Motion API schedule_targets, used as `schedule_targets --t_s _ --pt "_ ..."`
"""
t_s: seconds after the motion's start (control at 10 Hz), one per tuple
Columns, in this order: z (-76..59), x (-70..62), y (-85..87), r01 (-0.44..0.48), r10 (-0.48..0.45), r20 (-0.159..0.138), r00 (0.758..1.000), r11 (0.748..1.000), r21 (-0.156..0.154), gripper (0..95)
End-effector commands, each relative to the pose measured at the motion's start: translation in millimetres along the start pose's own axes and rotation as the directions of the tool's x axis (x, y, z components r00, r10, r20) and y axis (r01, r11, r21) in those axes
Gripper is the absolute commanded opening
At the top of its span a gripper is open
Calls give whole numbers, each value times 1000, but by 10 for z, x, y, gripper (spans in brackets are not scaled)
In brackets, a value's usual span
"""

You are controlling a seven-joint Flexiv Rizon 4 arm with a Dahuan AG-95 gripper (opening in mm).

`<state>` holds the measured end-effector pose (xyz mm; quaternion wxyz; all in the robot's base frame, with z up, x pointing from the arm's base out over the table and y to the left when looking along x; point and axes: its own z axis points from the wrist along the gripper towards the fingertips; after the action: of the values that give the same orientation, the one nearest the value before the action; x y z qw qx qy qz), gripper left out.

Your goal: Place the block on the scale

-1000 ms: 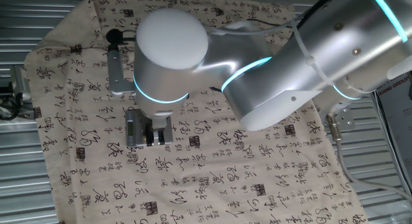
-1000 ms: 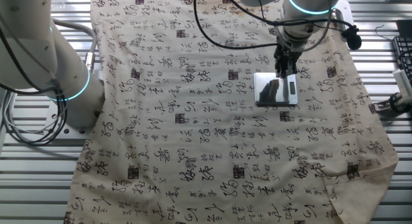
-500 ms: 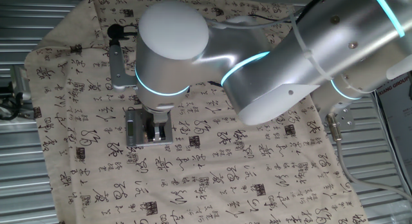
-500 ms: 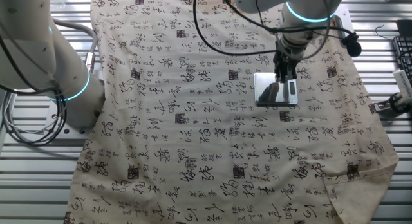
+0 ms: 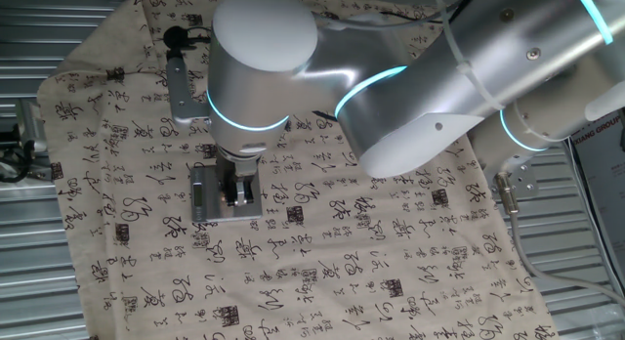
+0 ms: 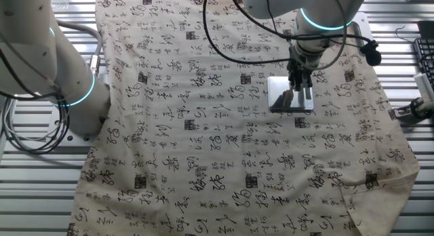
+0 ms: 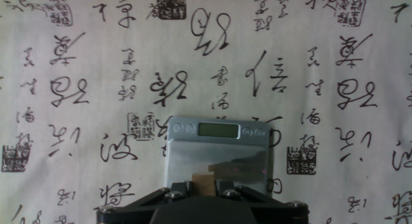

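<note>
The scale (image 7: 193, 153) is a flat grey metallic square with its display strip (image 7: 217, 129) on the far edge. It also shows in one fixed view (image 5: 217, 212) and the other fixed view (image 6: 278, 104). My gripper (image 7: 204, 186) is shut on the block (image 7: 204, 181), a small tan cube held between the black fingers over the near part of the scale plate. In the fixed views the gripper (image 5: 237, 193) (image 6: 299, 93) points down over the scale and hides the block. I cannot tell whether the block touches the plate.
A beige cloth (image 5: 391, 272) printed with black calligraphy and dark square stamps covers the table. The large silver arm (image 5: 420, 96) spans the upper part of one fixed view. A second arm's base (image 6: 68, 87) stands at the cloth's left side. Slatted metal surrounds the cloth.
My gripper has shifted a little across the scale with the block still held. The scale has not moved.
</note>
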<state>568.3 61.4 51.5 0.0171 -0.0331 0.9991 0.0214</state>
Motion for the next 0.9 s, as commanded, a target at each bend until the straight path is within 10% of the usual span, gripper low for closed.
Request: schedule_targets --t_s 0.1,0.9 --pt "-10 6 -2 -3 3 -1 1000 1000 0 0" --pt "-5 0 -4 2 -2 1 1000 1000 -5 0"
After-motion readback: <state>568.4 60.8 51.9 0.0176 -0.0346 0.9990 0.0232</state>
